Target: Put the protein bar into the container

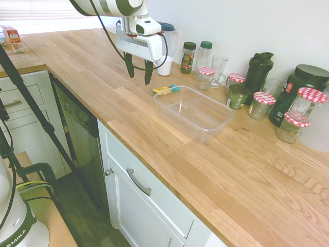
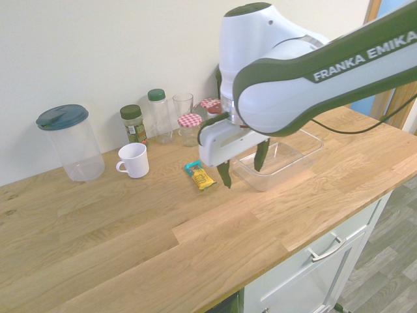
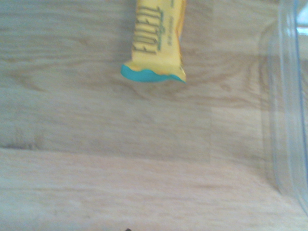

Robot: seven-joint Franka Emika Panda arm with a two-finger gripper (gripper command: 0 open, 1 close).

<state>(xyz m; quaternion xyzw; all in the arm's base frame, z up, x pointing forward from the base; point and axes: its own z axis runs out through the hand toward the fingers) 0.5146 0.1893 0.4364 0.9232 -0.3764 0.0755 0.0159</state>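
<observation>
The protein bar [image 1: 165, 90] [image 2: 199, 175] [image 3: 156, 41], yellow with a teal end, lies flat on the wooden counter just beside the corner of the container [image 1: 194, 113] [image 2: 281, 156] [image 3: 288, 110], a clear shallow plastic tub with nothing in it. My gripper [image 1: 139, 72] [image 2: 244, 168] hangs above the counter close to the bar, a little off to the side of it, fingers open and pointing down with nothing between them. The wrist view shows the bar's teal end and the tub's rim.
Along the wall stand a white mug [image 2: 134, 160], a clear jug with a dark lid [image 2: 68, 142], spice bottles [image 1: 188, 56], a glass [image 1: 218, 69], several red-checked-lid jars [image 1: 263, 105] and dark shaker bottles [image 1: 258, 72]. The counter's front edge drops to drawers.
</observation>
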